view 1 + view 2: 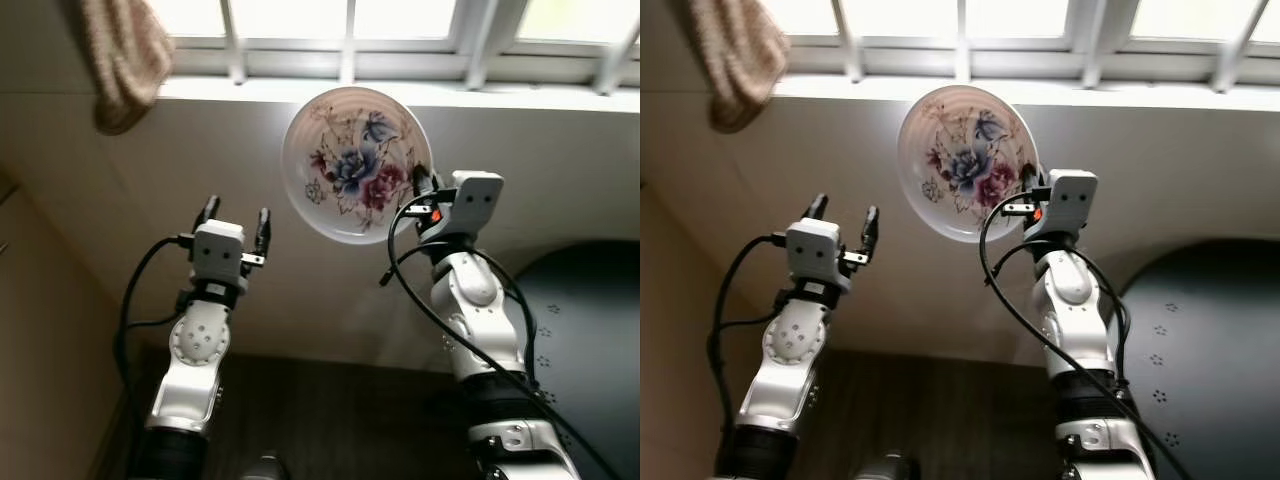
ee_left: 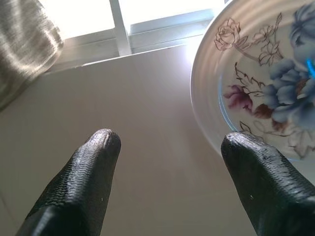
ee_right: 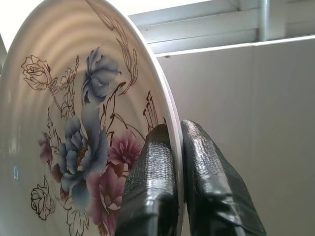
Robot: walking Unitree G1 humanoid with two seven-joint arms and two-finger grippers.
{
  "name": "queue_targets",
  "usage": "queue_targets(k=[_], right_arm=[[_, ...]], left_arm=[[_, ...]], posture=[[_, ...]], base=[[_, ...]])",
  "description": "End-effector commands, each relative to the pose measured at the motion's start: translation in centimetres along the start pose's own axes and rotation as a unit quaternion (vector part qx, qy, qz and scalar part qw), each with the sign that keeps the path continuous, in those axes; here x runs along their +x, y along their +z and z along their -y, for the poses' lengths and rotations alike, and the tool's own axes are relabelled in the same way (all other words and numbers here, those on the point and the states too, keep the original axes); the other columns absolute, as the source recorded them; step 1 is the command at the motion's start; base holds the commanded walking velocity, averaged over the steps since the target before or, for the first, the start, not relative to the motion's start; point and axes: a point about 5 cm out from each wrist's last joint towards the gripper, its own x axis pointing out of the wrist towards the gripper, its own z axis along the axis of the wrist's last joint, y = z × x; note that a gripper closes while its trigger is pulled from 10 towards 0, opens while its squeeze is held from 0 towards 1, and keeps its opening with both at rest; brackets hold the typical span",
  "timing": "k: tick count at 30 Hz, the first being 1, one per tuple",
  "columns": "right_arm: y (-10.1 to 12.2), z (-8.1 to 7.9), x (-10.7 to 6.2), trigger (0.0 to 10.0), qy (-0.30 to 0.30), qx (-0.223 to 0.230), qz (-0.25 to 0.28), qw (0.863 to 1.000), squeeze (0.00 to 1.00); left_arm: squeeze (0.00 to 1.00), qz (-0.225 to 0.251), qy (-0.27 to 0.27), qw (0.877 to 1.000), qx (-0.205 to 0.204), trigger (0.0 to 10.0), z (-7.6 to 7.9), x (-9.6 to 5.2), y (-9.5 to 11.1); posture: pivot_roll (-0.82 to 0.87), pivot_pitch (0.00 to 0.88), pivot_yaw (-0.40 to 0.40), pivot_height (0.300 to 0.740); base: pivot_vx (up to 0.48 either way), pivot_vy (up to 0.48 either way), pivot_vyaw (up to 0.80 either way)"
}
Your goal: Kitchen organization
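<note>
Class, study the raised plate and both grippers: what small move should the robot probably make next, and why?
Probably bring the open left gripper toward the floral plate's free edge to steady it. The right gripper pinches only the rim, holding the plate upright in the air before the window, so a second support seems wise.

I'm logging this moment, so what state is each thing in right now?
Floral plate: held up on edge, rim pinched, face toward the camera.
Right claw: shut on the plate's rim.
Left claw: open, raised beside the plate, holding nothing.
Cloth: hanging by the window.
Window: bright; open or closed, cannot tell.
</note>
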Motion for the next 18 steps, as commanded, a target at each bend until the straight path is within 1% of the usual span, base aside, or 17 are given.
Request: queue_targets(k=[1, 5, 7, 12, 18], right_arm=[[1.05, -0.59, 0.42, 0.0, 0.009, 0.006, 0.025, 1.000, 0.00], [1.04, -0.59, 0.42, 0.0, 0.009, 0.006, 0.024, 1.000, 0.00], [0.99, -0.56, 0.42, 0.0, 0.009, 0.006, 0.023, 1.000, 0.00], [1.00, -0.55, 0.44, 0.0, 0.009, 0.007, 0.022, 1.000, 0.00], [0.86, -0.57, 0.30, 0.0, 0.008, 0.008, 0.021, 1.000, 0.00]], left_arm=[[0.00, -0.001, 0.011, 1.000, 0.005, 10.0, -0.71, 0.13, 0.06], [0.00, -0.007, 0.013, 1.000, 0.001, 10.0, -0.76, 0.14, -0.06], [0.00, -0.012, 0.009, 1.000, -0.002, 10.0, -0.70, 0.23, -0.12], [0.00, -0.004, 0.010, 1.000, -0.002, 10.0, -0.71, 0.19, 0.05], [0.00, 0.005, 0.010, 1.000, 0.000, 10.0, -0.73, -0.03, 0.24]], posture=[[0.04, 0.000, -0.043, 0.740], [0.04, 0.000, -0.043, 0.740], [0.04, 0.000, -0.046, 0.740], [0.04, 0.000, -0.045, 0.740], [0.04, 0.000, -0.043, 0.740]], base=[[0.000, 0.000, 0.80], [0.000, 0.000, 0.80], [0.000, 0.480, 0.80], [0.000, 0.452, 0.80], [0.000, 0.000, 0.80]])
